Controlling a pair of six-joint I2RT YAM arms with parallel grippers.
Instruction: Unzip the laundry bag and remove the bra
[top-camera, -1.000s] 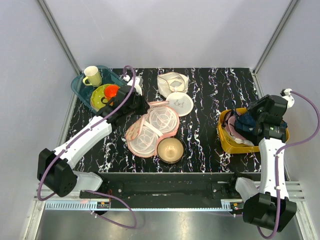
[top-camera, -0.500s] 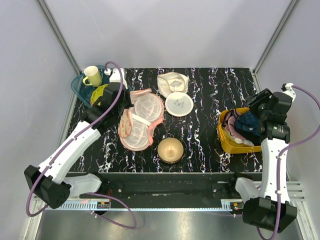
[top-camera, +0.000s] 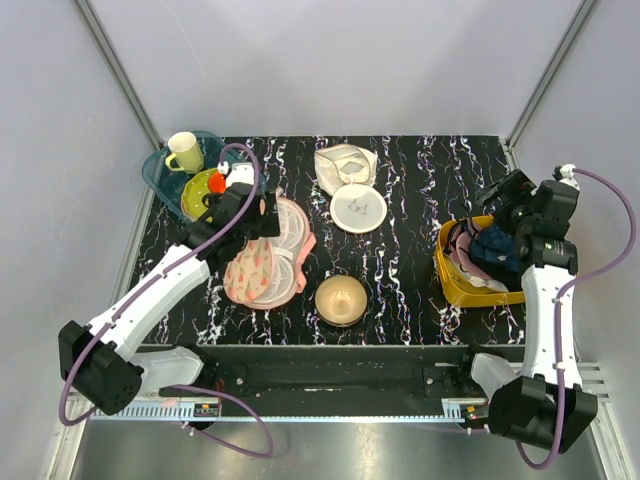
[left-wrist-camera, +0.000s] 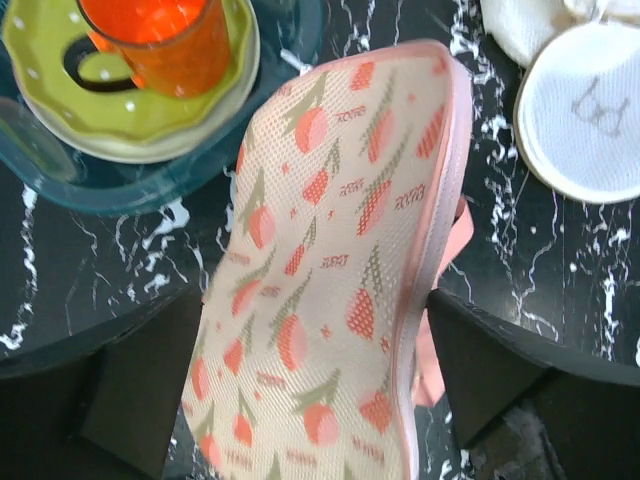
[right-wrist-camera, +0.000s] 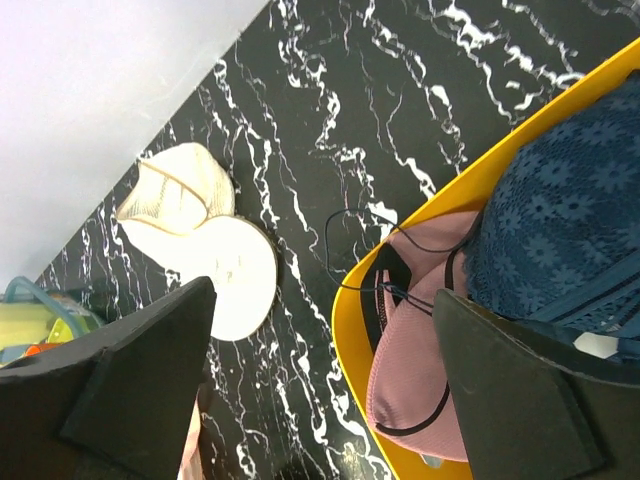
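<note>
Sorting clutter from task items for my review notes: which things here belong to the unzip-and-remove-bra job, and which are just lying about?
Job: laundry bag, left gripper around it.

Lying about: tan bowl, white mesh disc, yellow bin of garments, teal tray with cups.

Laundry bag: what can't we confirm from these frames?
- Zipper state: top external, too small; left wrist, the laundry bag shows only its printed side.
- Contents: hidden by its fabric.
- Left gripper grip: the bag fills the gap between the fingers; contact unclear.
- Bag's lower end: cut off by left wrist frame edge.

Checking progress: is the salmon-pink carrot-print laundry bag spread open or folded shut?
Folded shut: the salmon-pink carrot-print laundry bag shows its printed outside, between the left gripper fingers.
</note>
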